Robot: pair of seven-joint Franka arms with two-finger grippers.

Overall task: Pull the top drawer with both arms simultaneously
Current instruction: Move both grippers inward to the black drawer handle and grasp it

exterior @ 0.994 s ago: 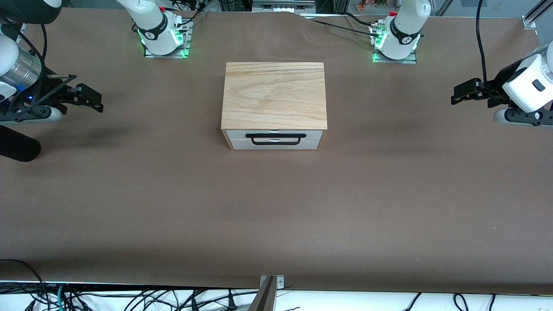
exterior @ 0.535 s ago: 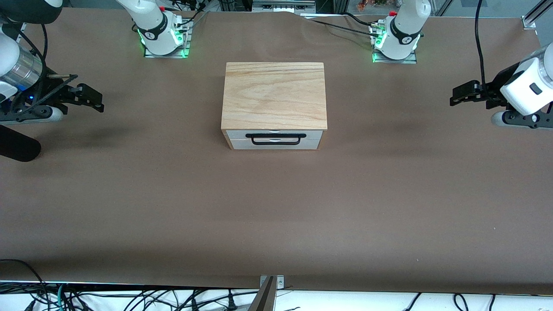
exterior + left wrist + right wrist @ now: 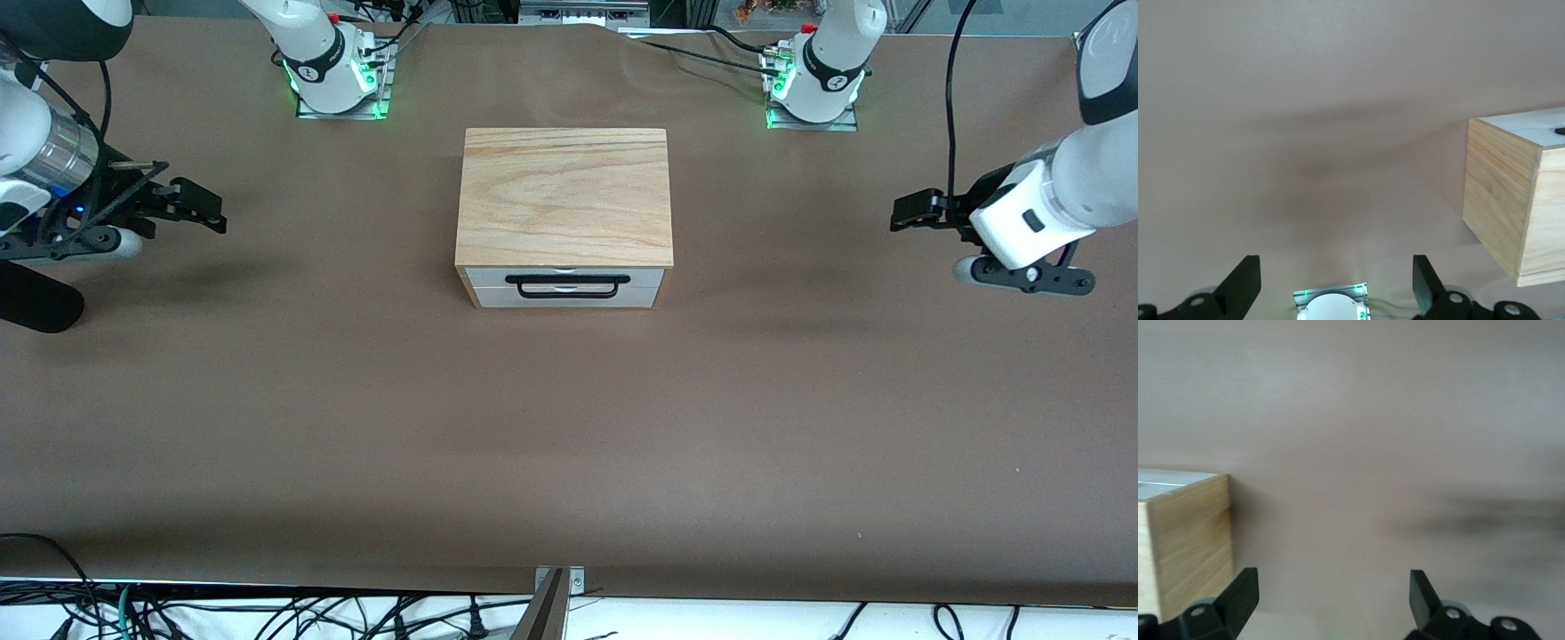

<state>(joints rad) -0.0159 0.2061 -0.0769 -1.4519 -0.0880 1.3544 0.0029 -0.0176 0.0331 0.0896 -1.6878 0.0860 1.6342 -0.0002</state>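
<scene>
The top drawer (image 3: 566,276) is closed in the light-wood cabinet (image 3: 564,196) at the table's middle; its white front faces the front camera and carries a black bar handle (image 3: 567,286). My left gripper (image 3: 909,213) is open and empty above the table toward the left arm's end, well apart from the cabinet. My right gripper (image 3: 212,210) is open and empty toward the right arm's end, also apart. In the left wrist view the open left gripper (image 3: 1336,283) sees the cabinet's side (image 3: 1501,193). In the right wrist view the open right gripper (image 3: 1331,600) sees the cabinet's other side (image 3: 1188,540).
The brown table (image 3: 569,427) spreads wide around the cabinet. The two arm bases (image 3: 336,76) (image 3: 813,84) with green lights stand farther from the front camera than the cabinet. Cables hang along the table's edge nearest the camera (image 3: 267,613).
Both grippers have moved inward toward the cabinet, the left one more than the right. The drawer has not moved.
</scene>
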